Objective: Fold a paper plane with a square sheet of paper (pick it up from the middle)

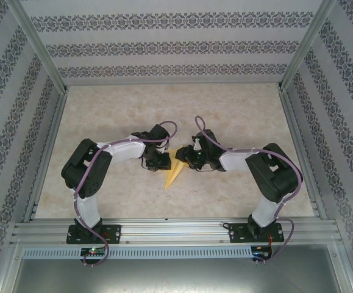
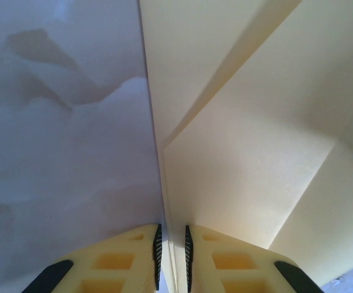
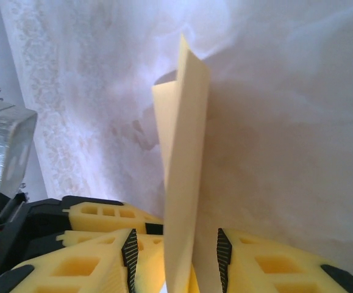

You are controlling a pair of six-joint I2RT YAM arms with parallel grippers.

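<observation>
The yellow-orange paper plane (image 1: 174, 171), a narrow folded dart, lies mid-table with its tip toward the near edge. My left gripper (image 1: 166, 160) reaches it from the left. In the left wrist view its jaws (image 2: 172, 256) stand a narrow gap apart around the paper's folded edge (image 2: 243, 152), with a sliver of table showing beside the left pad. My right gripper (image 1: 186, 160) comes from the right. Its jaws (image 3: 176, 259) stand wide apart, and an upright flap of the paper (image 3: 185, 152) rises between them without touching the pads.
The pale marbled table (image 1: 103, 116) is fenced by aluminium rails and patterned walls (image 1: 176, 46). Both arms bend inward, their wrists almost meeting over the paper. The left gripper's yellow fingers (image 3: 103, 213) show close beside the right jaws.
</observation>
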